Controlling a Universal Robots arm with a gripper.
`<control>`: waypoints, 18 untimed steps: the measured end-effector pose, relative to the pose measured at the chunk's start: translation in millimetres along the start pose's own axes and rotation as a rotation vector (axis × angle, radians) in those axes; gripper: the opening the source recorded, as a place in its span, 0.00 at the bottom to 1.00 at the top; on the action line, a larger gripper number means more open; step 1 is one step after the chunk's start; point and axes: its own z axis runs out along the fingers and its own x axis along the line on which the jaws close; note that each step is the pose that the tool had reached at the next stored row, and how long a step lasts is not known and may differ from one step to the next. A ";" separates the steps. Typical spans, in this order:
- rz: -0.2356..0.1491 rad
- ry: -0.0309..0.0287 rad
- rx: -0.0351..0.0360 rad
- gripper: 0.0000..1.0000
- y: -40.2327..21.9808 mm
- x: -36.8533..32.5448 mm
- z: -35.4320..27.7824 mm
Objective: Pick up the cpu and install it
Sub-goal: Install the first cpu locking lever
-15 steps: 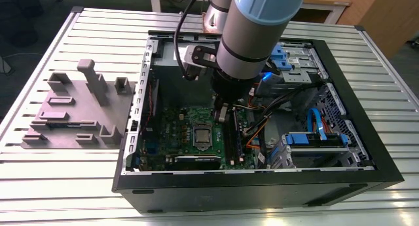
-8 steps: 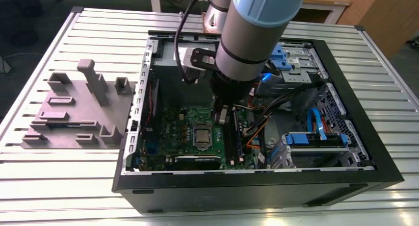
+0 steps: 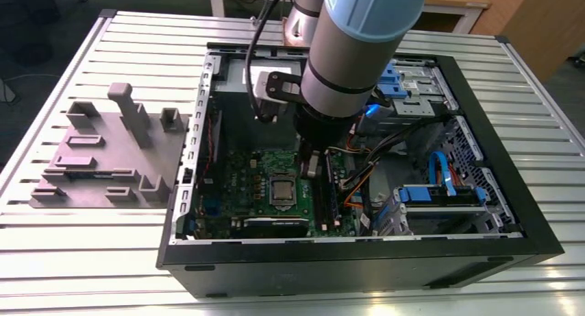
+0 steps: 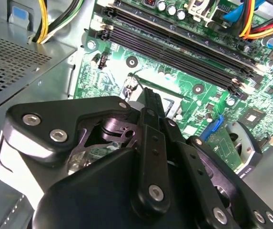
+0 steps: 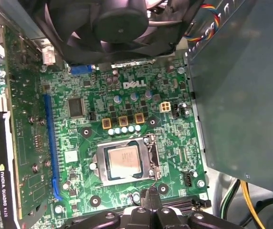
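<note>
Reaching steeply down into the open computer case, the arm in the exterior view carries its gripper just above the green motherboard, close beside the cpu, which lies flat in its socket at the board's middle. The case lies on its side on a slatted metal table, with a grey fixture block of slots and posts close beside it toward the exterior view's left; wooden furniture stands beyond the table. In the second wrist view the black gripper has its fingers pressed together with no gap and nothing between them, their tip hanging over the socket frame, near the long black memory slots and a perforated grey metal box. In the first wrist view the cpu sits silvery within the metal socket frame, the gripper tip just beside that frame's edge, a black fan and a blue expansion slot elsewhere on the board.
</note>
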 end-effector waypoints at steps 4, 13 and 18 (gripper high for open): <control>-0.002 0.0003 -0.0002 0.10 0.0 0.1 0.0; -0.002 0.0004 -0.0003 0.10 0.0 0.1 0.0; -0.015 0.0042 -0.0008 0.10 -0.1 0.3 1.6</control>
